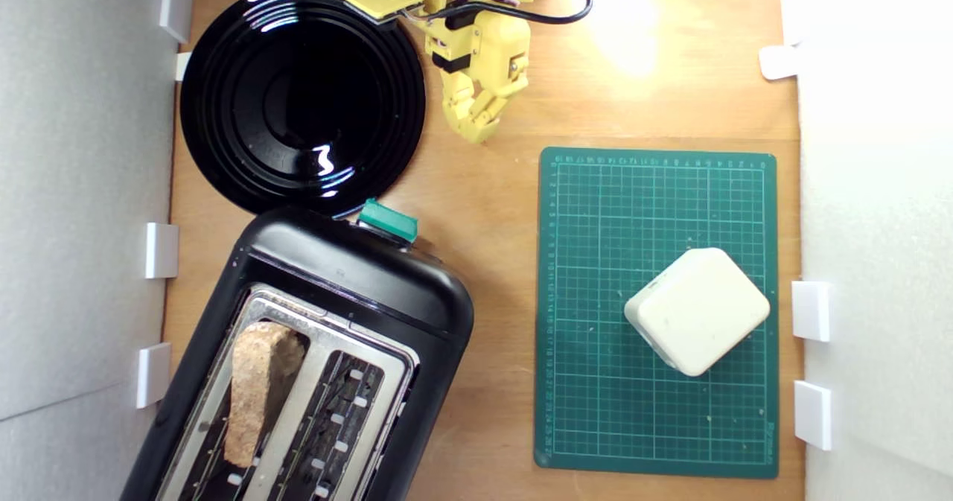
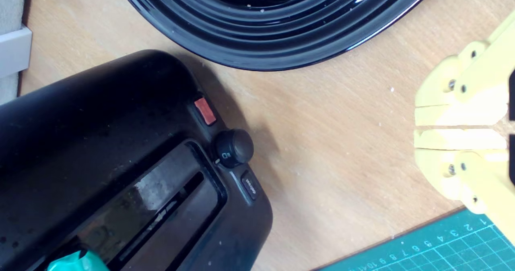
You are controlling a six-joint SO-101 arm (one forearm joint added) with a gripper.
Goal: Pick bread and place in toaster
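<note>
The bread (image 1: 257,389) stands in the toaster (image 1: 357,278), in the slot nearer the exterior view's left, with its top poking out. So the job looks done; I think nothing is left to do. The green lever (image 1: 388,220) is up at the toaster's end, by the black plate (image 1: 223,151). The gripper (image 1: 476,132) hangs over bare wood, well apart from the toaster, beside the plate. Its yellow fingers (image 2: 458,116) are pressed together and hold nothing. A cream block (image 1: 700,311) sits on the green mat (image 1: 595,412).
</note>
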